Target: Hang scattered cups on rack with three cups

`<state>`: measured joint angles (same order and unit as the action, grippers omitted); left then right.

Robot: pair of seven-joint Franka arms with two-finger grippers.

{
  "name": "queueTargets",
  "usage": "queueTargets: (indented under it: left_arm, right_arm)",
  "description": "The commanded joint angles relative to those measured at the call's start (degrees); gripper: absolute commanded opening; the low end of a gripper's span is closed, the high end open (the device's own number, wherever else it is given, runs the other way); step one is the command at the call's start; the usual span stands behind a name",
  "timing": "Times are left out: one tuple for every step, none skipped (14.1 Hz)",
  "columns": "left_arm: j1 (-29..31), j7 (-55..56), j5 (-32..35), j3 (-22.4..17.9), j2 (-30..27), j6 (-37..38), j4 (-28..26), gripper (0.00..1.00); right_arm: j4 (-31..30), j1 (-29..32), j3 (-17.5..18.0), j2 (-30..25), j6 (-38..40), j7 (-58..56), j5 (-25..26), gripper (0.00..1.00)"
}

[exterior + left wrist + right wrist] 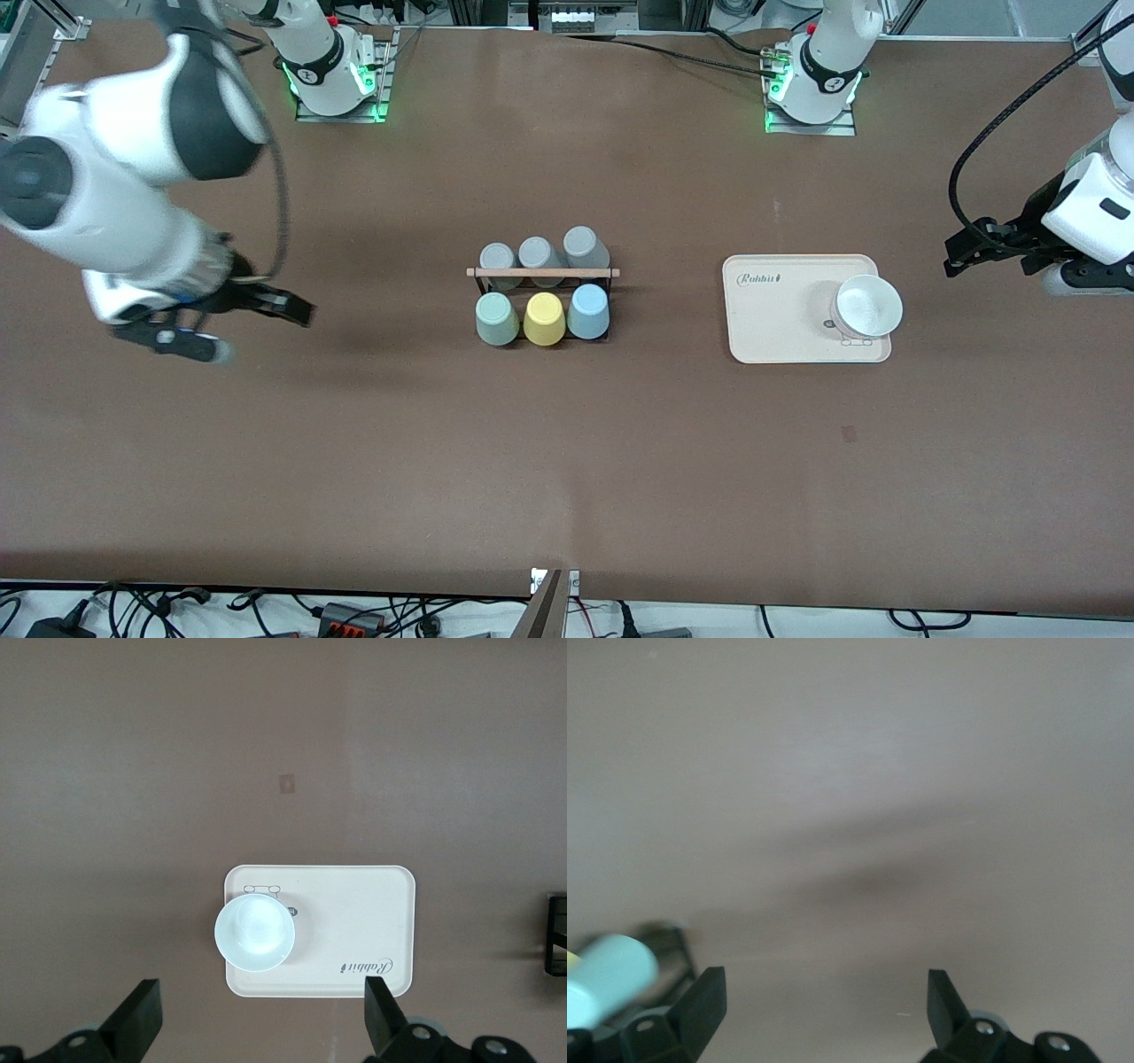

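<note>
While both arms hang clear of the rack, these points are noted.
Right gripper (pixel 239 323): held over bare desk (pixel 567 461) toward the right arm's end, fingers wide, nothing held.
Rack (pixel 543 273): mid-desk; sage green cup (pixel 496 319), yellow cup (pixel 544 319), light blue cup (pixel 588 312) already seated, so no re-gripping is judged necessary.
Left gripper (pixel 979 248): fingers wide, empty, best kept off the tray (pixel 780 328).

Brown table (pixel 567 461) bears rack (pixel 542 274) and tray (pixel 780 319) (beige).
</note>
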<state>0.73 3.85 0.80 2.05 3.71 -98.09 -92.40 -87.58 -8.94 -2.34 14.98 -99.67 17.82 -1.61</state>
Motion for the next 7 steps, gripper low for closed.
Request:
queueTargets:
  left_arm:
    - [-0.29, -0.33, 0.69, -0.38, -1.16, 1.23, 0.29, 1.0]
    - [-0.38, -0.33, 0.69, -0.38, -1.16, 1.23, 0.29, 1.0]
    - [-0.38, -0.68, 0.69, -0.38, -1.25, 1.23, 0.29, 1.0]
    - [-0.38, -0.86, 0.69, -0.3, -1.25, 1.23, 0.38, 1.0]
    - [-0.47, -0.86, 0.61, -0.38, -1.34, 1.23, 0.38, 1.0]
    - [-0.47, -0.95, 0.69, -0.3, -1.43, 1.4, 0.38, 1.0]
    - [-0.47, -0.95, 0.69, 0.14, -1.43, 2.02, 0.38, 1.0]
  right_arm:
    - [-0.93, 8.12, 1.28, -5.03, 4.12, -11.9, 0.46, 1.0]
    - [-0.84, 11.36, 1.28, -6.44, 4.48, -14.37, 0.64, 1.0]
    - [-0.84, 14.7, 1.19, -7.85, 4.48, -17.0, 0.55, 1.0]
    - [-0.75, 16.91, 1.19, -8.47, 4.48, -19.64, 0.64, 1.0]
    - [-0.66, 18.5, 1.19, -9.52, 4.48, -22.19, 0.9, 1.0]
    - [-0.75, 18.78, 0.84, -10.23, 4.83, -24.31, 1.6, 1.0]
    - [-0.66, 18.69, 0.75, -10.41, 7.45, -24.67, 1.69, 1.0]
